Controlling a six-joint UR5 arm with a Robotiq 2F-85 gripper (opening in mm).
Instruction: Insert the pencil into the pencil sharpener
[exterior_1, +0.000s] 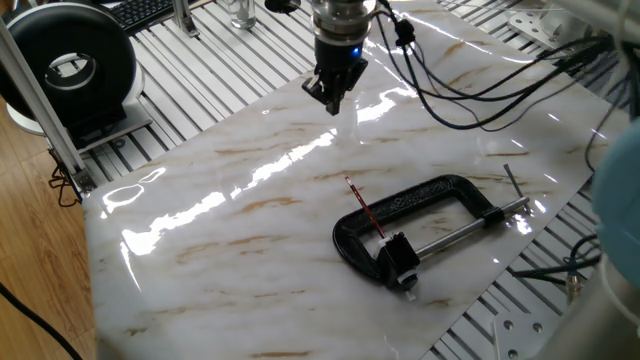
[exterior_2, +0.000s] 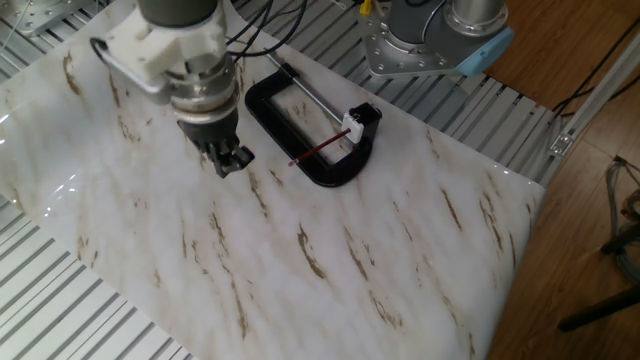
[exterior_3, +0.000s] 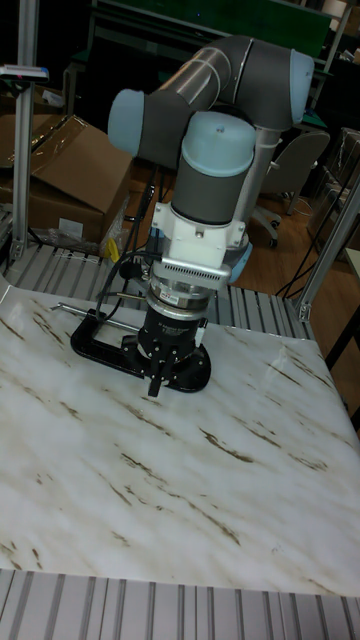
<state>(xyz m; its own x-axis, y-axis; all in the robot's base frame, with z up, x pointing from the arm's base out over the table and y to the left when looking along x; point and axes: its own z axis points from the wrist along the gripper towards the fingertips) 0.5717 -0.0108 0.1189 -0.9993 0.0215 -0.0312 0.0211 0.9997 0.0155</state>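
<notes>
Pencil (exterior_1: 364, 211) across clamp (exterior_1: 425, 225); tall view hides it, seemingly.

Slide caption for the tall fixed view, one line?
UR5 arm's claw poised above the marble tabletop, in front of the black C-clamp.

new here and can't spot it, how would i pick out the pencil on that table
Find the big black C-clamp on the marble tabletop. Across its curved end lies the pencil: thin, straight, dark red, unlike the clamp's longer silver screw rod.
</notes>
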